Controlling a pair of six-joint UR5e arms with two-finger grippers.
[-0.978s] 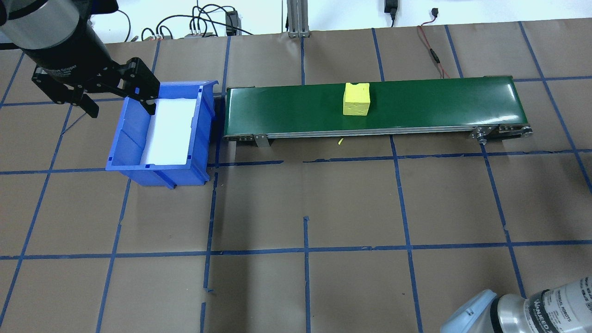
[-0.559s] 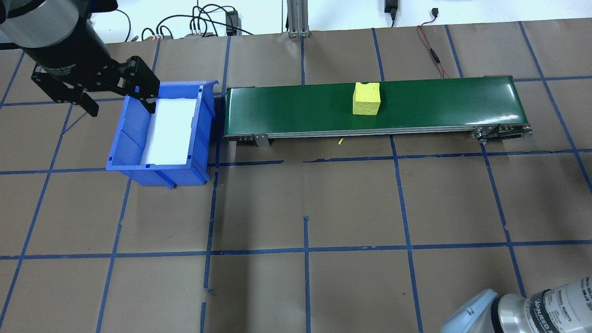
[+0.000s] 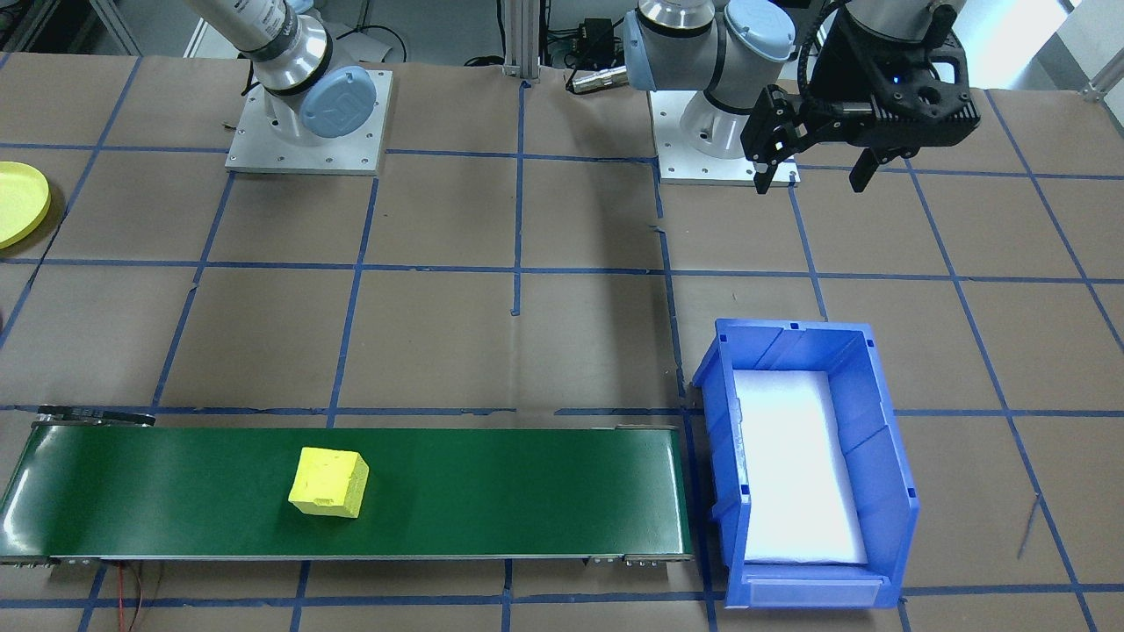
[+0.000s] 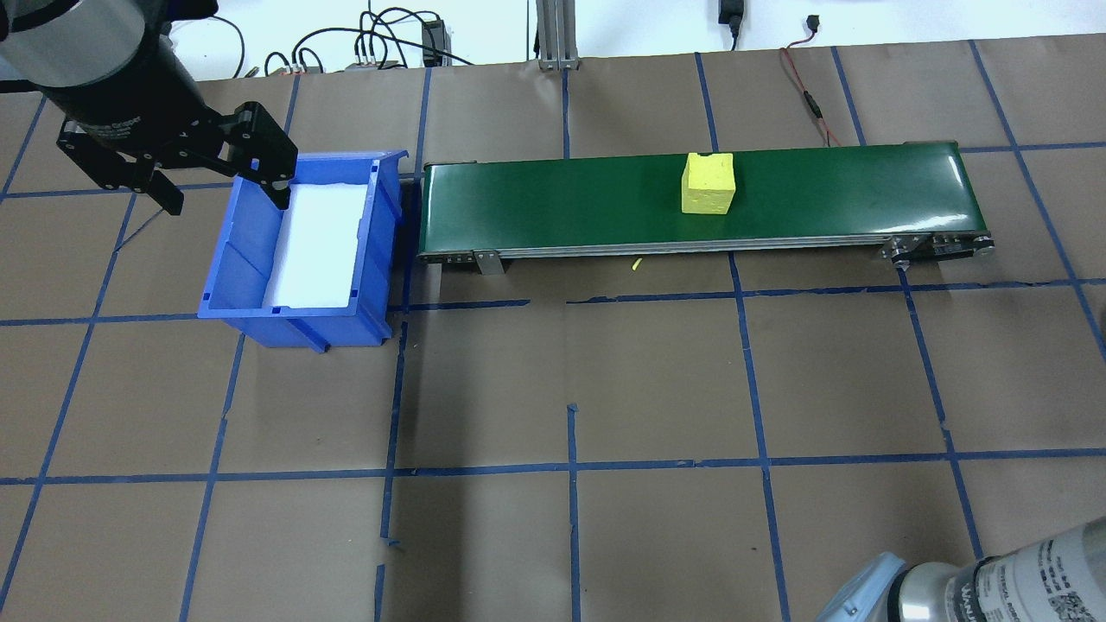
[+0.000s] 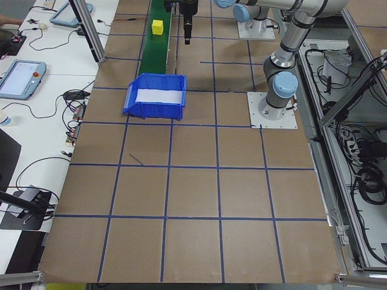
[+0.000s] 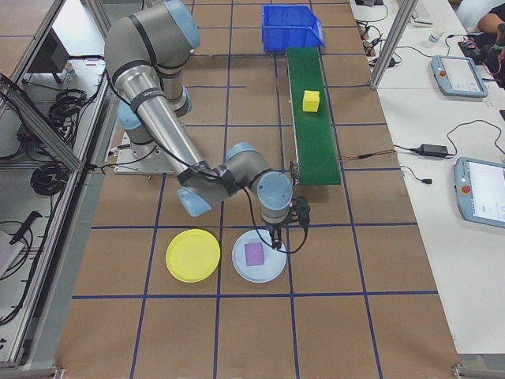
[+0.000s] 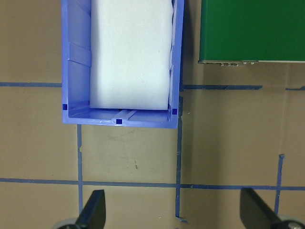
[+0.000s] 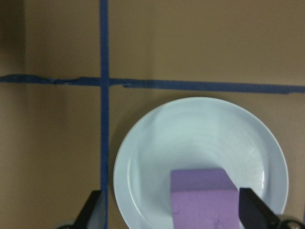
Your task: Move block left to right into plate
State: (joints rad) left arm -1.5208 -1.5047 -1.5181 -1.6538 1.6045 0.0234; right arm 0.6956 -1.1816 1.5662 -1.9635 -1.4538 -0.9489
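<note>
Yellow block point(image 4: 708, 183) rode the belt point(image 4: 553, 207) (mid-transfer); the right claw point(image 8: 169, 212), spread wide over a purple block point(image 8: 205, 198), must next fetch it for the plate point(image 6: 193, 255).

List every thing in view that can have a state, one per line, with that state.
Left claw: open, empty, hanging above the table.
Right claw: open, over the pale blue plate.
Yellow block: upright on the green conveyor.
Purple block: lying in the pale blue plate.
Yellow plate: empty.
Blue bin: holds white foam only.
</note>
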